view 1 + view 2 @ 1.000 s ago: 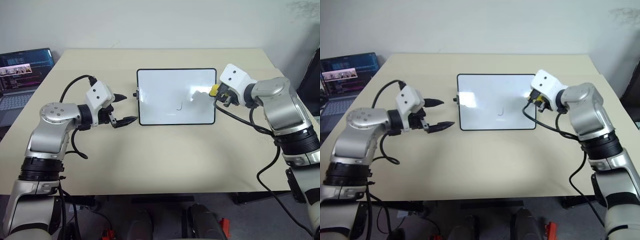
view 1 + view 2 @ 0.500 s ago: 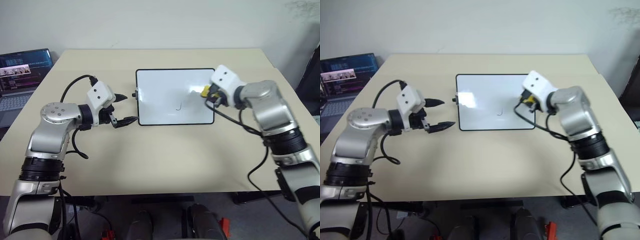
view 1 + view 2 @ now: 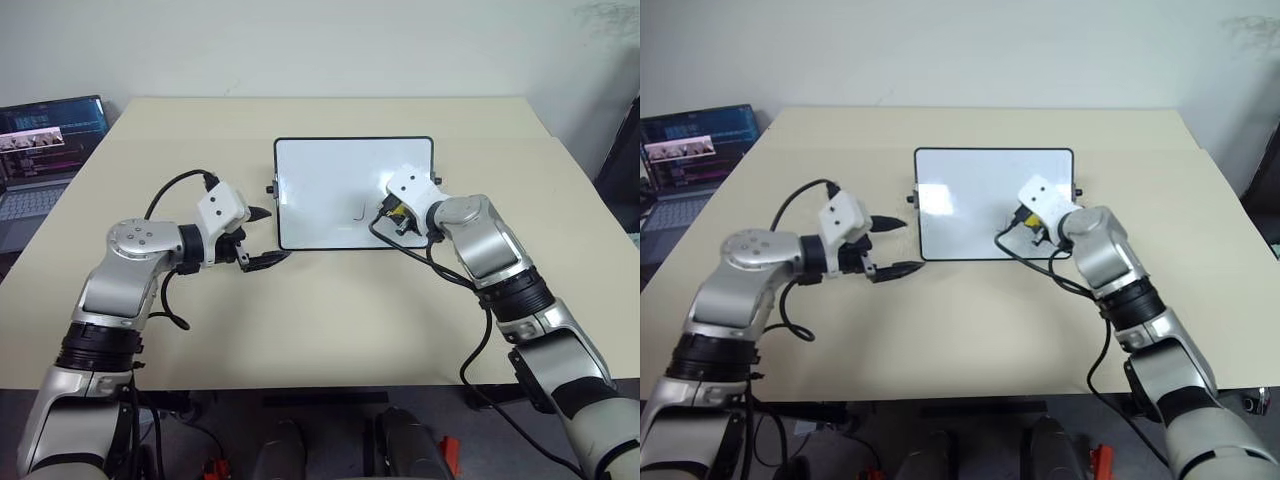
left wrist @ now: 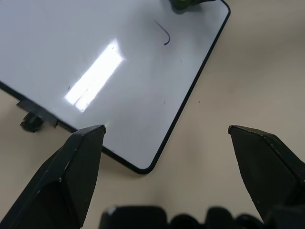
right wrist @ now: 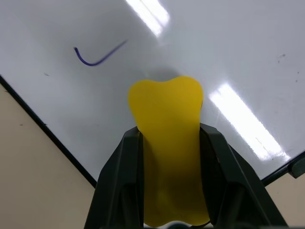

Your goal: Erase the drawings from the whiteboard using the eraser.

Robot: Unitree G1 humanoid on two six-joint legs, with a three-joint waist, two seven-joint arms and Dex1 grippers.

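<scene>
The yellow oblong eraser [image 5: 167, 143] is clamped in the right gripper [image 5: 167, 157], poised beside the hook-shaped drawing [image 5: 97, 56]; the left gripper [image 4: 164, 176] is held open, empty, near the glossy white black-framed whiteboard [image 3: 330, 175].

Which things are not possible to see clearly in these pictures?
- Eraser underside: right wrist view, hidden by its own yellow body; contact with the whiteboard unclear.
- Eraser in head views: mostly covered by the right gripper.
- Laptop: cut off by the picture edge.
- Left gripper: open, finger bases cropped in the left wrist view.
</scene>
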